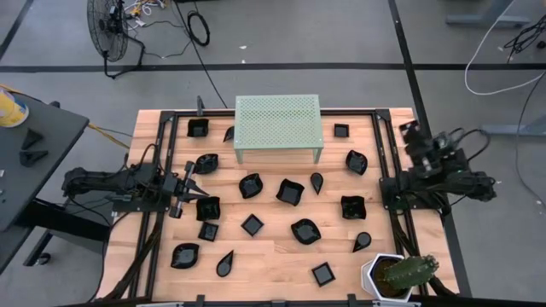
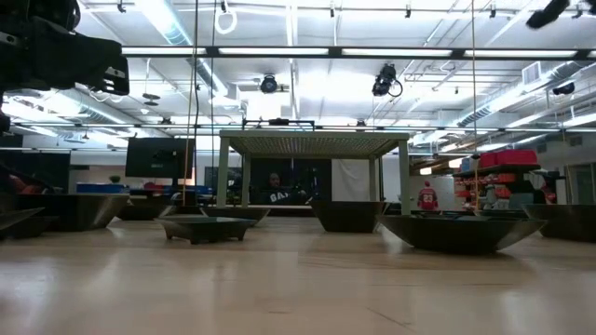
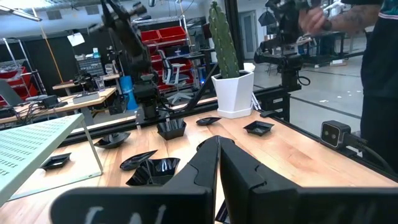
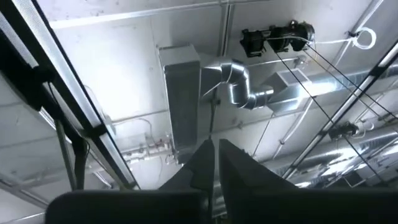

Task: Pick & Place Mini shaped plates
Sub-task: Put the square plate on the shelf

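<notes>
Several glossy black mini shaped plates lie spread over the wooden table, among them a wavy one point(image 1: 290, 191), a leaf-shaped one point(image 1: 305, 230) and a square one point(image 1: 252, 224). Each rests flat on its base. My left gripper point(image 1: 201, 194) reaches in level from the table's left side. It is shut and empty point(image 3: 217, 146), with a dark plate point(image 3: 158, 169) just ahead of it. My right gripper point(image 1: 408, 130) stands at the table's right edge, tipped up toward the ceiling. It is also shut with nothing in it point(image 4: 214, 149).
A pale green perforated stand point(image 1: 278, 128) stands at the far middle of the table. A white pot with a cactus point(image 1: 392, 275) sits at the near right corner. Black frame rails point(image 1: 381, 153) run along both sides. A person point(image 3: 379, 62) stands beyond the near side.
</notes>
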Tool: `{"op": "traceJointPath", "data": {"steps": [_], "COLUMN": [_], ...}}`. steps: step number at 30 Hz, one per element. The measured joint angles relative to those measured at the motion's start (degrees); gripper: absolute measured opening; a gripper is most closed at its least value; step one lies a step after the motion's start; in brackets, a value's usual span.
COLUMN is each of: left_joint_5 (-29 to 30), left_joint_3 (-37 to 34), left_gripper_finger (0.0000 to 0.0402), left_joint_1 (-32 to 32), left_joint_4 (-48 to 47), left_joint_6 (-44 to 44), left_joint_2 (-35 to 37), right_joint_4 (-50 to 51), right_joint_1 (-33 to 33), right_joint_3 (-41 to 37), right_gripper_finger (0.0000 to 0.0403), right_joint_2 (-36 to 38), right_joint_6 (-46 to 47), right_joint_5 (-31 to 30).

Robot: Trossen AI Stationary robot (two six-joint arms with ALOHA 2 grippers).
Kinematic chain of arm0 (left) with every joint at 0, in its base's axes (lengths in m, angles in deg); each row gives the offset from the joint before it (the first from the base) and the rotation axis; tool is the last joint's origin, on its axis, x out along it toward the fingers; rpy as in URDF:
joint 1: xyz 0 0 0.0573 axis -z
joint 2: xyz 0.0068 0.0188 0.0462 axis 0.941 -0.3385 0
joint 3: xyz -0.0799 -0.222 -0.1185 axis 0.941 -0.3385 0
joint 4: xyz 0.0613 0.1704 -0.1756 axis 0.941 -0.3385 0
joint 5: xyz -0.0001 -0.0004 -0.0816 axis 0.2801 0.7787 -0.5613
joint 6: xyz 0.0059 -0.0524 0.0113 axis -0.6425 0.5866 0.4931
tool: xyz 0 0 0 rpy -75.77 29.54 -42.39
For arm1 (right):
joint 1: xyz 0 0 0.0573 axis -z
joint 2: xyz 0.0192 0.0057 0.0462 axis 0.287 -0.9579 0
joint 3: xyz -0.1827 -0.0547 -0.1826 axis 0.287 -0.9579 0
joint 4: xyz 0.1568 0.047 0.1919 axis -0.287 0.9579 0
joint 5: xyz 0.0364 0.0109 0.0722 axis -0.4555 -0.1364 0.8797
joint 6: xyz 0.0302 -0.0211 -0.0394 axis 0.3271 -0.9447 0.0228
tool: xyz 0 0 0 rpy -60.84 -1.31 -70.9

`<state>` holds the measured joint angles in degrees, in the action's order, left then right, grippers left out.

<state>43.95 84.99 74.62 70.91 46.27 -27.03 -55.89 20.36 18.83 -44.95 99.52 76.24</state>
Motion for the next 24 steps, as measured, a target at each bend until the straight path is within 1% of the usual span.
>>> {"op": "traceJointPath", "data": {"steps": [4,6,11,16,19,21,24], "left_joint_5": [0.0,0.0,0.0,0.0,0.0,0.0,0.0], "left_joint_3": [0.0,0.0,0.0,0.0,0.0,0.0,0.0], "left_gripper_finger": [0.0023,0.0023,0.0023,0.0023,0.0023,0.0023,0.0023], "left_joint_1": [0.0,0.0,0.0,0.0,0.0,0.0,0.0], "left_joint_4": [0.0,0.0,0.0,0.0,0.0,0.0,0.0], "left_joint_6": [0.0,0.0,0.0,0.0,0.0,0.0,0.0], "left_joint_2": [0.0,0.0,0.0,0.0,0.0,0.0,0.0], "right_joint_4": [7.5,11.2,19.5,30.1,35.6,37.9,38.4], "right_joint_1": [0.0,0.0,0.0,0.0,0.0,0.0,0.0], "right_joint_3": [8.6,13.2,25.4,37.5,43.8,47.2,51.0], "right_gripper_finger": [0.0007,0.0004,0.0007,0.0003,0.0006,0.0007,0.0007], "right_joint_2": [-2.8,-5.1,-13.0,-21.4,-26.1,-29.1,-33.2], "right_joint_6": [-1.0,-2.5,-5.8,-8.2,-9.4,-9.7,-10.4], "right_joint_5": [-0.2,-0.2,-0.2,-0.2,-0.2,-0.6,-0.6]}}
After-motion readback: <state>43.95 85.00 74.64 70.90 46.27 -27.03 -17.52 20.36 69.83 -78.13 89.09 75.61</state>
